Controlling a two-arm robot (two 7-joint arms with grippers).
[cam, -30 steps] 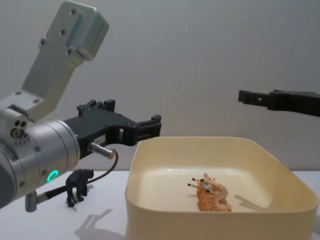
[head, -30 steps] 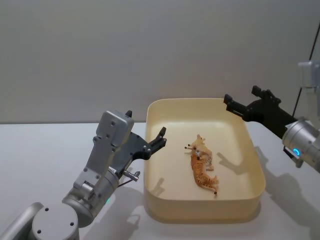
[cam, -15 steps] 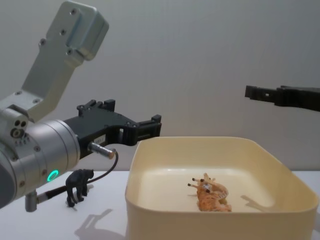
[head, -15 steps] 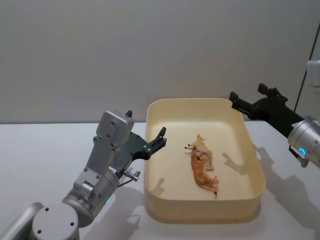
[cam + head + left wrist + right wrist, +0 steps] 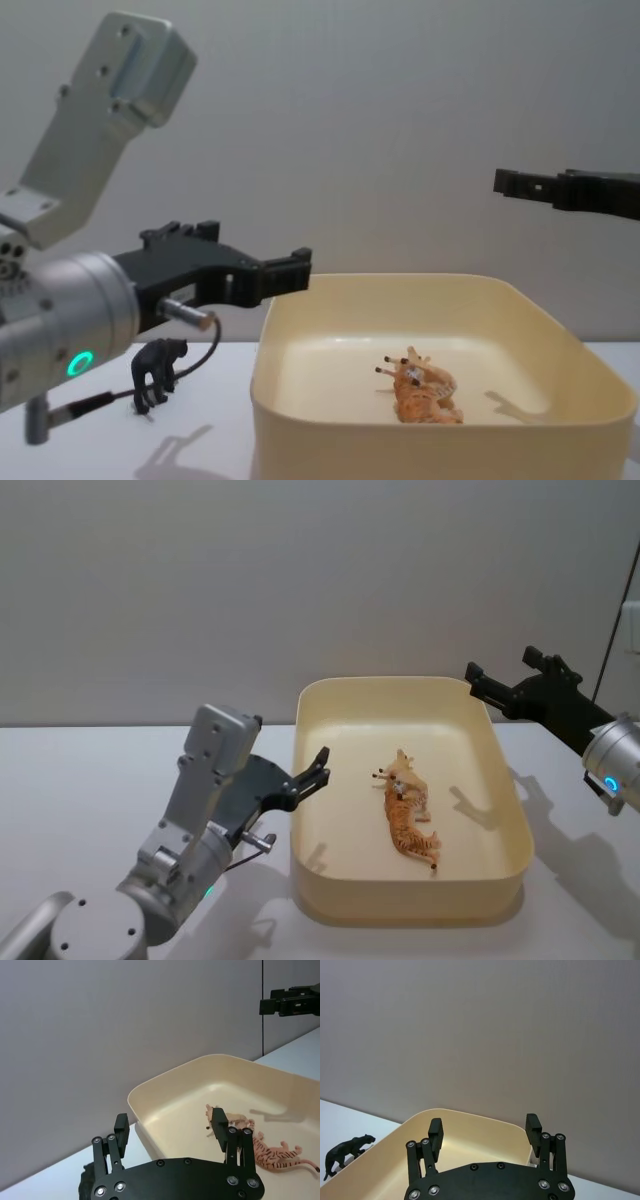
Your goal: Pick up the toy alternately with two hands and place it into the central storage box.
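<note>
Left of the central storage box (image 5: 400, 683), on the white table (image 5: 80, 780), a black toy animal (image 5: 155, 370) stands upright on its legs, apart from the box wall. In the right wrist view its head is turned toward the box. From the chest view the left arm's silver wrist and a thin dark cable hang partly in front of it.

The left gripper (image 5: 318, 770) hovers above the table just at the box's left rim. Its fingers are spread apart with nothing between them, and they aim across the box. The right gripper (image 5: 478, 675) hangs in the air above the far right corner of the box. It too is spread wide and empty, and it aims toward the left.

Inside the box, near the middle of the floor, an orange striped tiger (image 5: 408, 835) lies on its side. Its long axis runs from the far side toward the near right, with the tail at the near end. A paler tan toy (image 5: 405, 780) lies touching its far end, thin legs sticking out toward the left.
</note>
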